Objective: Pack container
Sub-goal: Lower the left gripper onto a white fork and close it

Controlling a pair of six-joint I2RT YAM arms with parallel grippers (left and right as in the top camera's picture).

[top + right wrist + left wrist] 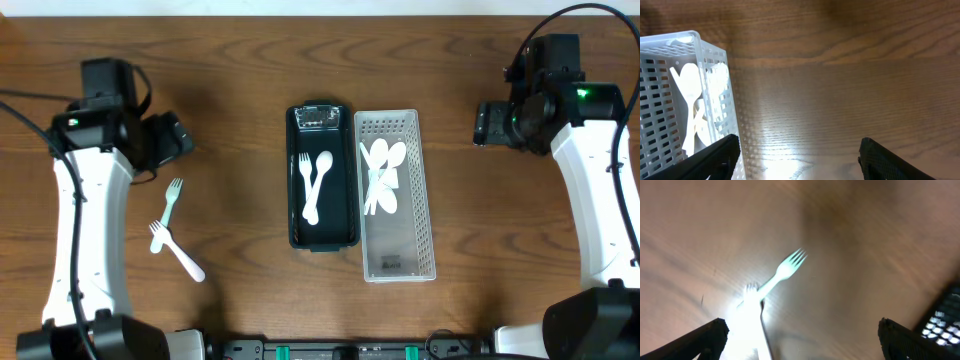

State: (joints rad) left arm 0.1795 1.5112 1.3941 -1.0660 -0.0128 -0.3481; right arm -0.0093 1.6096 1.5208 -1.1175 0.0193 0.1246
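A black container (340,232) sits mid-table with a white fork (305,172) and a white spoon (318,188) inside. A white perforated basket (412,238) to its right holds several white spoons (381,172); it also shows in the right wrist view (670,100). A pale green fork and a white fork lie on the wood at the left, one upper (172,200) and one lower (178,252). The upper fork shows blurred in the left wrist view (785,271). My left gripper (801,336) is open and empty above the forks. My right gripper (797,155) is open and empty right of the basket.
Bare wooden table (240,60) surrounds the container and basket. A corner of the black container (944,320) shows at the right edge of the left wrist view. Cables run near both arm bases.
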